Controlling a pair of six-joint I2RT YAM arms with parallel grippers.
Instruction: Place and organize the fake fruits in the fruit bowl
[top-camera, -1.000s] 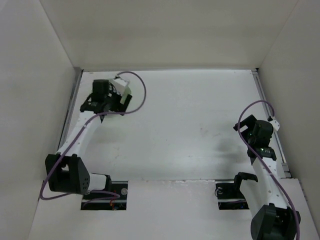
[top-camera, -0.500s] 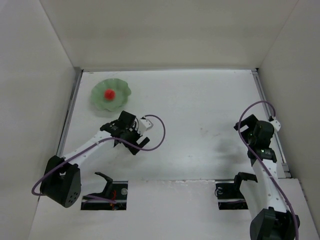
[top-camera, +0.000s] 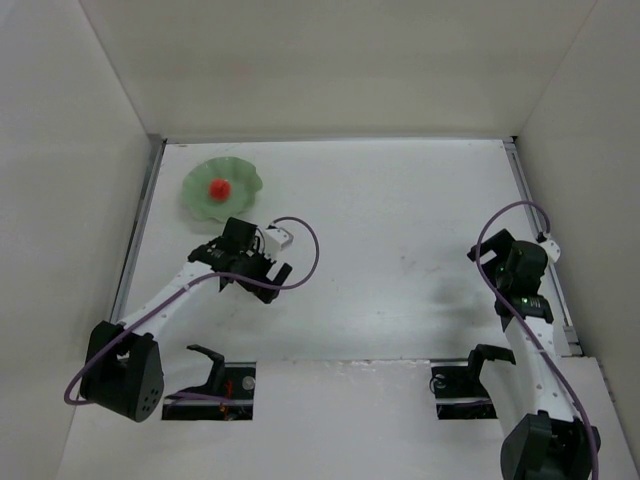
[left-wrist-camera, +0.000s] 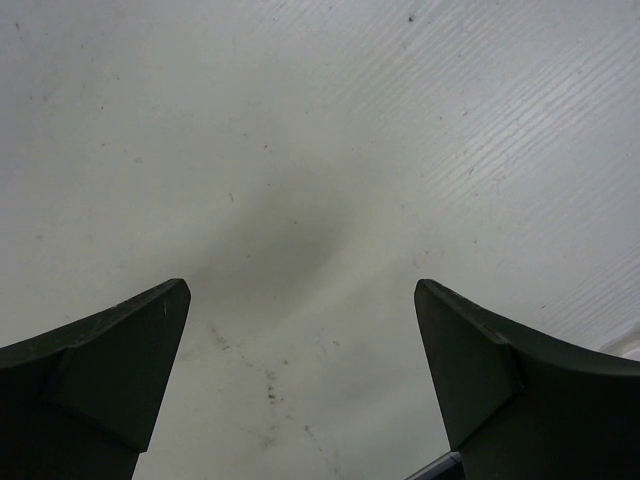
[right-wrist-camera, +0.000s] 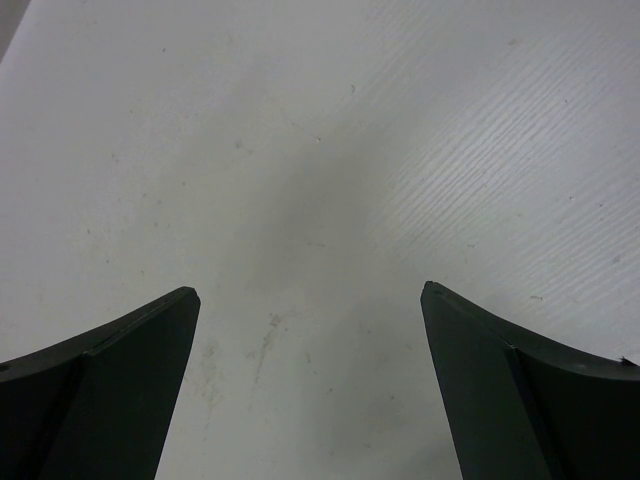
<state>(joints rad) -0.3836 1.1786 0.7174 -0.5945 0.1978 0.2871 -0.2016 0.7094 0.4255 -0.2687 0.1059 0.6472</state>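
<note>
We are looking down on a white, lightly scuffed table (top-camera: 400, 200) walled in by plain white panels (top-camera: 60, 150). The two white and black arms are reaching onto it from the near edge. The left arm (top-camera: 165, 295) is stretching towards the middle of the table, and the right arm (top-camera: 530, 340) is standing folded close to the right wall. A purple cable (top-camera: 305, 255) is looping over the left wrist.

The shallow pale green bowl with the wavy, scalloped rim (top-camera: 243, 180) is sitting at the far left of the table. It is lying behind the left gripper (left-wrist-camera: 300, 290), on the wrist side and not in front of the fingertips, near but apart from it. Neither wrist view is showing the bowl.

The left gripper's dark fingers (left-wrist-camera: 100, 370) are standing wide apart with nothing between them. Only bare table and a soft shadow are showing in the gap. The right gripper (right-wrist-camera: 310, 292) is hanging over bare table too. Its fingers (right-wrist-camera: 100, 380) are also spread wide and are holding nothing.

The small round red-orange fake fruit (top-camera: 219, 187) is resting inside the green bowl, about at its middle. It is lying clear of both pairs of fingers: behind the left pair and beyond its wrist, and well apart from the right pair, across the table to their left.
</note>
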